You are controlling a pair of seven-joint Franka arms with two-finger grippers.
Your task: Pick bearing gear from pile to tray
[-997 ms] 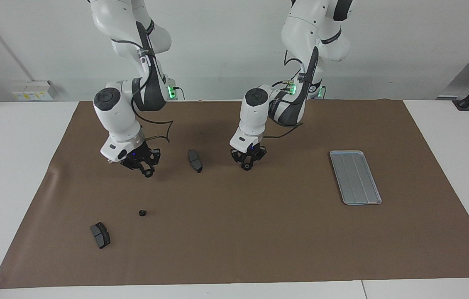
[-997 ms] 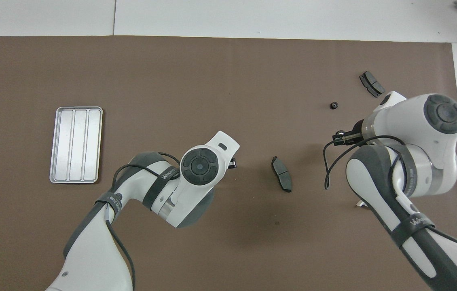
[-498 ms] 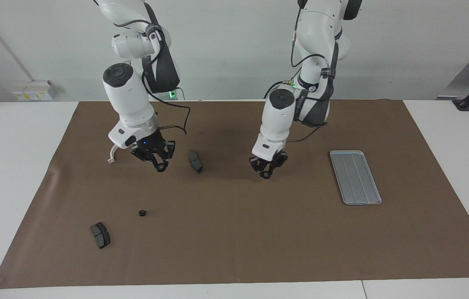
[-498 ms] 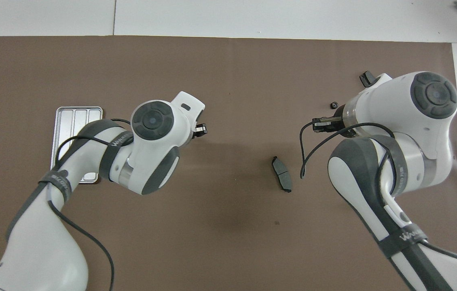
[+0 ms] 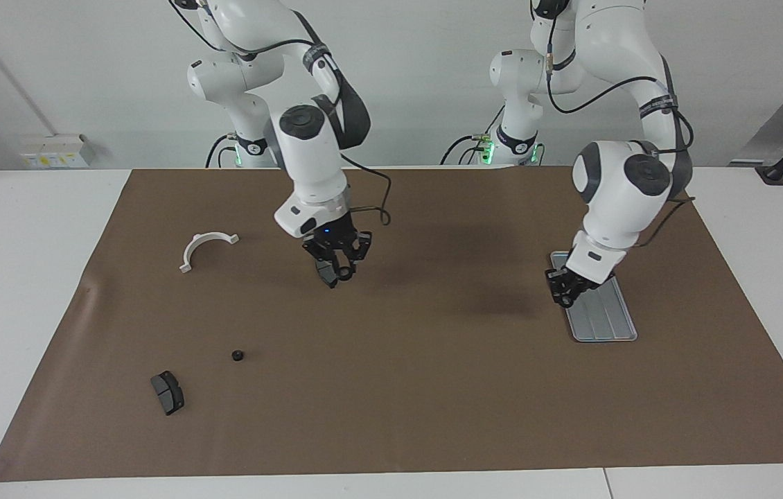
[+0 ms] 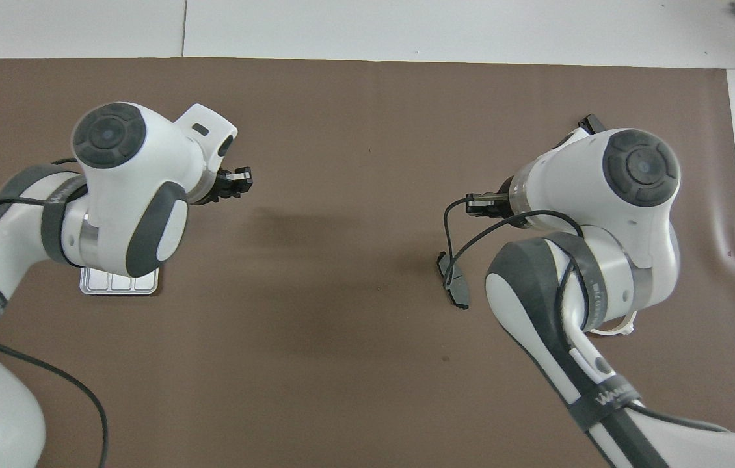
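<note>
Left gripper point(image 5: 562, 298): hangs over the bare mat beside the tray's long rim, on the side toward the right arm's end. The arm reaches in from its base toward its own end of the table.
Left gripper's grip: cannot be told, nor whether it carries anything.
Right gripper point(image 5: 341, 274): hangs over the brown mat, at the nearer dark pad, about midway along the table. In the facing view it overlaps that pad; whether it touches it cannot be told.
Right gripper's grip: cannot be told either; something dark and round shows at its tip, too small to name.
Tray point(image 5: 606, 313): lies flat on the mat toward the left arm's end, its grooves running away from the robots. In the overhead view the left arm covers most of it.
Black gear point(image 5: 238, 355): lies alone on the mat toward the right arm's end, farther from the robots than the bracket and well apart from both grippers and the tray.
White bracket point(image 5: 206, 247): a half-ring lying flat, near the robots, toward the right arm's end.
Nearer dark pad point(image 5: 326, 276): on the mat, partly hidden by the right gripper.
Farther dark pad point(image 5: 167, 392): near the gear, a little farther from the robots.
Brown mat point(image 5: 433, 402): covers the middle of the white table point(image 5: 17, 291).
</note>
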